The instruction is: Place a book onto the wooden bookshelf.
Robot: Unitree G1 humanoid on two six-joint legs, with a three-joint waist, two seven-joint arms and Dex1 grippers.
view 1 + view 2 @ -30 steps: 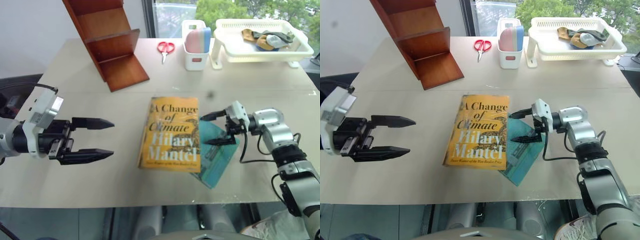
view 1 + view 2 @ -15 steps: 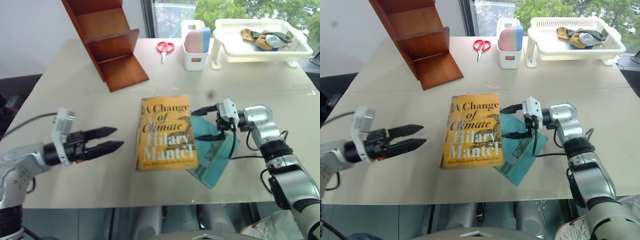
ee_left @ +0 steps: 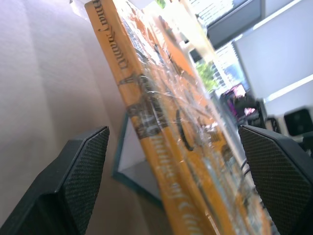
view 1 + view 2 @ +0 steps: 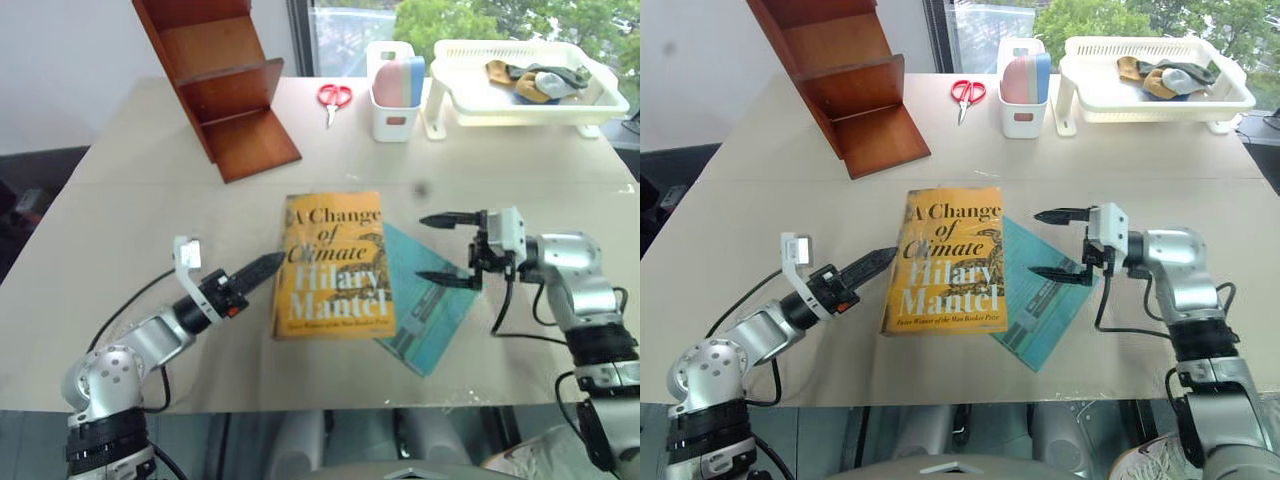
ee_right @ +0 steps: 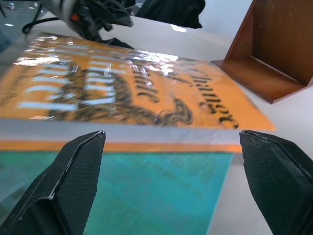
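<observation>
In the left eye view, the book [image 4: 336, 266] is lying flat at frame centre, half over a teal book [image 4: 425, 310]; the bookshelf [image 4: 220, 85] is standing upper left. It looks thick, stiff and glossy, so gripping across its edges seems best.

In the wrist views, the left gripper [image 3: 181, 181] and right gripper [image 5: 171, 181] are both gaping wide, levelled at opposite edges.

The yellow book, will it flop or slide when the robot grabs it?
The book looks thick, so it will probably stay stiff, not floppy. Its cover shines like plastic wrap in the right wrist view, so it may be slippery. It lies partly on the teal book, so pushing it could drag that one along too.
</observation>
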